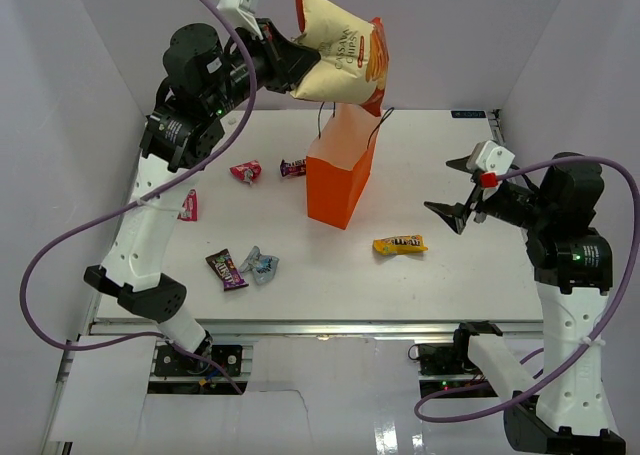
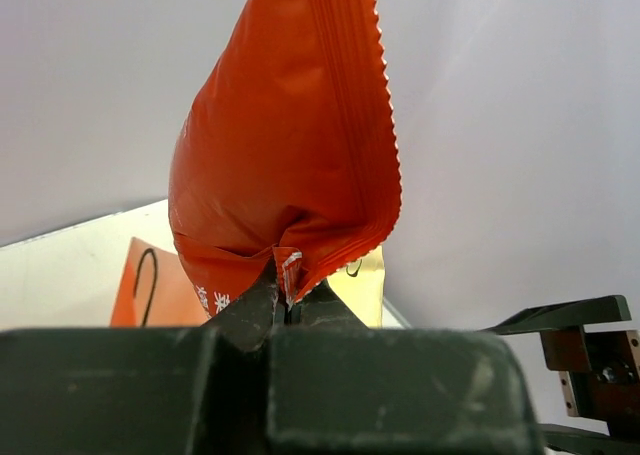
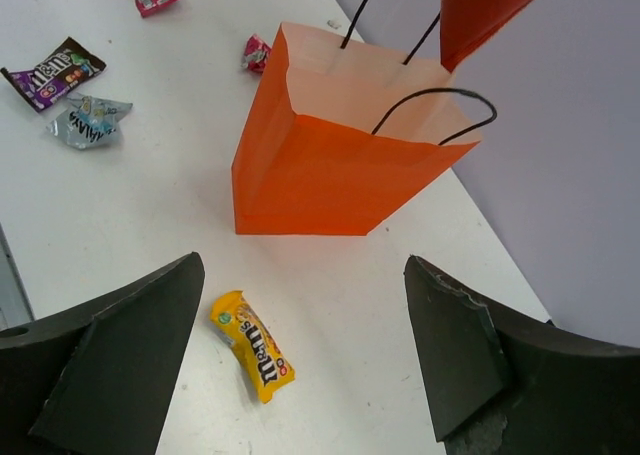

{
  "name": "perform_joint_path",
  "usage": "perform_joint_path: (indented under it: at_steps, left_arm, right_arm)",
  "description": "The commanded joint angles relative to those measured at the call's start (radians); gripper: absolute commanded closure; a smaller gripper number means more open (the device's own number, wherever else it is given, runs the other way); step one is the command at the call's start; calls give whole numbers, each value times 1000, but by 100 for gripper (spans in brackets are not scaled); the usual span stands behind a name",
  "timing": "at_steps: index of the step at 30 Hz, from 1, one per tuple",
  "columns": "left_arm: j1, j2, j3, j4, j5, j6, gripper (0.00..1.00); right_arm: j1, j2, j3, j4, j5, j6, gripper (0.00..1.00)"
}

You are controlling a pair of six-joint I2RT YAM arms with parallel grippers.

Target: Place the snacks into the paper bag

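My left gripper (image 1: 292, 67) is shut on a corner of the red-and-cream chip bag (image 1: 345, 53) and holds it high above the upright orange paper bag (image 1: 340, 180); the chip bag fills the left wrist view (image 2: 290, 145). My right gripper (image 1: 452, 188) is open and empty, to the right of the paper bag (image 3: 340, 155). A yellow packet (image 1: 400, 244) lies on the table below it, between the fingers in the right wrist view (image 3: 253, 345). A purple-brown packet (image 1: 227, 269), a clear-blue wrapper (image 1: 260, 265) and pink-red packets (image 1: 245, 171) lie left of the bag.
Another pink-red packet (image 1: 189, 205) lies by the left arm and a small dark packet (image 1: 293, 167) sits beside the bag's left side. White walls close in the table on three sides. The table's metal front rail (image 1: 320, 327) runs along the near edge.
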Motion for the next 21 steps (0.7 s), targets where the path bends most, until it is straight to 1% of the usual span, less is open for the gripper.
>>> perform_joint_path:
  at_steps: [1, 7, 12, 17, 21]
  left_arm:
    - [13, -34, 2, 28, -23, 68, 100]
    - [15, -25, -44, -5, -41, 127, 100]
    - [15, -25, -97, -37, -12, 153, 100]
    - [15, -85, -222, -55, -9, 208, 100]
    - [15, -120, -282, -60, 15, 245, 100]
  right_arm:
    - [2, -5, -31, 4, 18, 2, 13]
    - [2, -11, -97, 0, 35, 5, 13]
    - [2, -8, -117, 3, 60, 1, 13]
    - [2, -2, -143, 4, 81, -4, 13]
    - [0, 8, -158, 4, 78, -4, 13]
